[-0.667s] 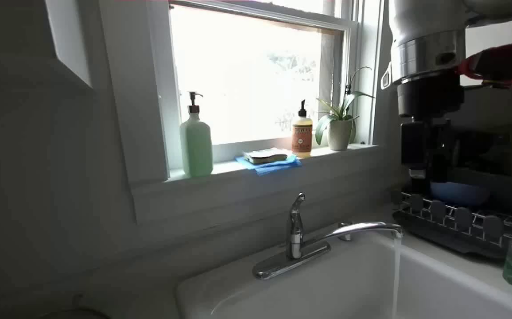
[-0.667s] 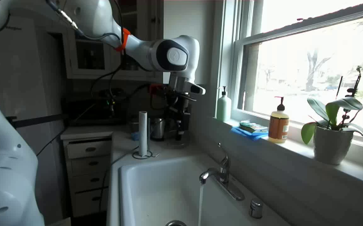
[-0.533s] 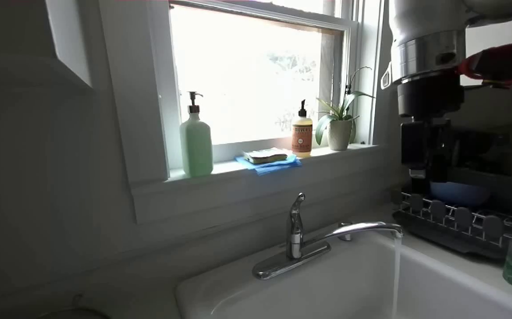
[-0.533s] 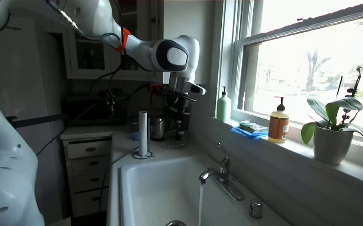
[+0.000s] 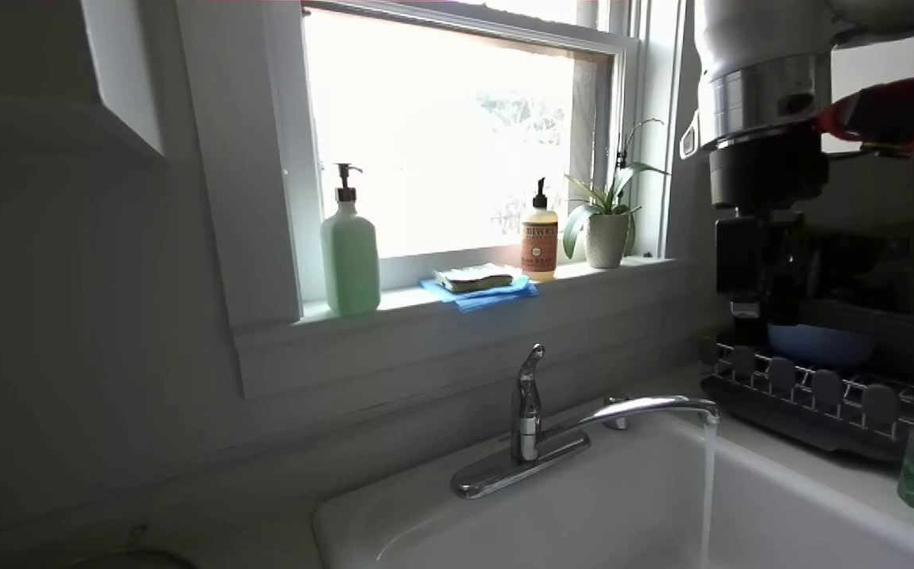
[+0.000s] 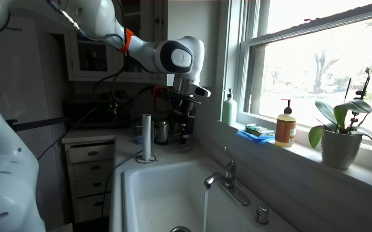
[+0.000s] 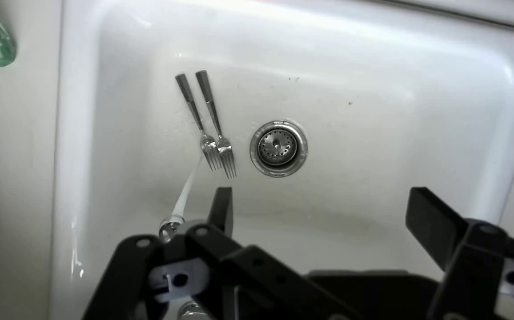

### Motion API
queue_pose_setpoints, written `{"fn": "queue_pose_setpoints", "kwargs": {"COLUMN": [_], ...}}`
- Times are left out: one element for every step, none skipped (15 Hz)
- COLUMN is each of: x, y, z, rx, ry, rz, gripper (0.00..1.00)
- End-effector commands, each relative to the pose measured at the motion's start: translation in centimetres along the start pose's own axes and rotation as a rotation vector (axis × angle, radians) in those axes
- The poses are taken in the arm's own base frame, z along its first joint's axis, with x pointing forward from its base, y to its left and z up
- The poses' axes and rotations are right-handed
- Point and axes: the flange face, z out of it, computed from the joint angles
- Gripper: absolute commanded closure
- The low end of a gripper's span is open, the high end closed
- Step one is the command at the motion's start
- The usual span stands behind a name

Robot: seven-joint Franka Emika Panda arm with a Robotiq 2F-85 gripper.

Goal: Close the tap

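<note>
The chrome tap (image 5: pixel 527 431) stands on the sink's back ledge, its short lever handle upright and its long spout over the basin. Water runs from the spout in both exterior views; the tap also shows in an exterior view (image 6: pixel 230 170). In the wrist view, the spout tip (image 7: pixel 170 226) and its stream show at the lower left, and the rest of the tap is mostly hidden behind the gripper. My gripper (image 7: pixel 321 209) is wide open and empty above the sink. In the exterior views the gripper (image 5: pixel 753 328) (image 6: pixel 183 139) is apart from the tap and higher than it.
The white sink (image 6: pixel 128 180) holds two forks (image 7: pixel 212 129) beside the drain (image 7: pixel 278 149). A green bottle (image 5: pixel 351 261), sponge (image 5: pixel 476 278), orange-labelled bottle (image 5: pixel 539 245) and potted plant (image 5: pixel 606 241) line the windowsill. A dish rack (image 5: pixel 813 395) and paper-towel holder (image 6: pixel 146 138) stand on the counter.
</note>
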Motion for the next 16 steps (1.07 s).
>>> {"fn": "queue_pose_setpoints", "kwargs": {"x": [-0.1,0.2,0.8,1.2,1.7,2.2,2.8,3.3,4.1,4.9,5.8,6.7,7.6,8.7,9.7,10.7], "y": [0.0,0.1,0.3,0.5,0.7,0.9,1.1,1.1,1.1,1.1,1.0,0.9,0.8,0.6,0.5,0.3], "z": [-0.1,-0.1,-0.1,-0.1,0.0,0.1,0.1,0.1,0.2,0.1,0.0,0.0,-0.1,-0.1,0.0,0.0], "rx": [-0.003,-0.009,-0.017,-0.027,-0.033,-0.044,-0.05,-0.051,-0.061,-0.062,-0.072,-0.077,-0.082,-0.087,-0.091,-0.101], "ry": [-0.003,-0.008,-0.016,-0.014,-0.025,-0.024,-0.031,-0.027,-0.025,-0.009,0.015,0.03,0.057,0.086,0.108,0.144], "rz": [0.002,0.008,0.022,0.039,0.05,0.062,0.063,0.063,0.053,0.052,0.046,0.034,0.03,0.013,0.002,-0.017], "gripper": [0.0,0.0,0.0,0.0,0.0,0.0,0.0,0.0,0.0,0.0,0.0,0.0,0.0,0.0,0.0,0.0]}}
